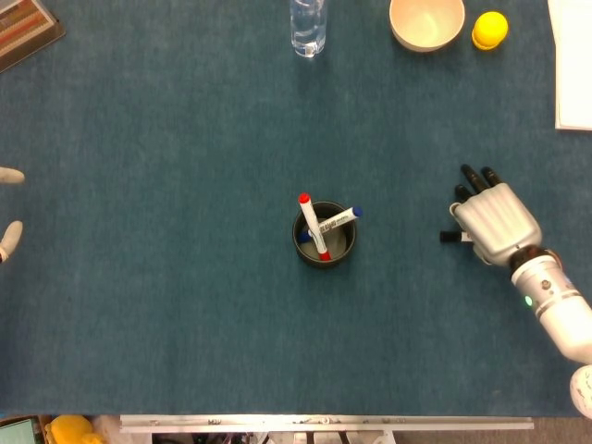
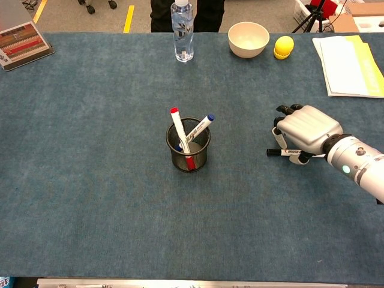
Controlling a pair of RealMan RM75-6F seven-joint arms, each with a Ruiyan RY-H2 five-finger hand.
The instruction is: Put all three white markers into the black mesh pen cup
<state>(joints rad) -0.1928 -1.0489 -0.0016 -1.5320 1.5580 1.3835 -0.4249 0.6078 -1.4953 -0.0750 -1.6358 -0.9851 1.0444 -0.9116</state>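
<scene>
Blue felt table (image 2: 90,198), right hand (image 2: 305,129) at its right side curled over a white marker (image 2: 287,152) lying flat, grip unclear, bare cloth between it and the central black mesh cup (image 2: 188,147) holding two markers (image 2: 180,129), left hand's fingertips (image 1: 7,236) at the left edge, bottle (image 2: 183,31), bowl (image 2: 248,38), yellow ball (image 2: 284,46) along the far edge.

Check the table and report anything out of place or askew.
One marker lies flat on the table under the right hand, outside the cup. The two markers in the cup lean crossed, which looks normal. Nothing is spilled or damaged.
</scene>
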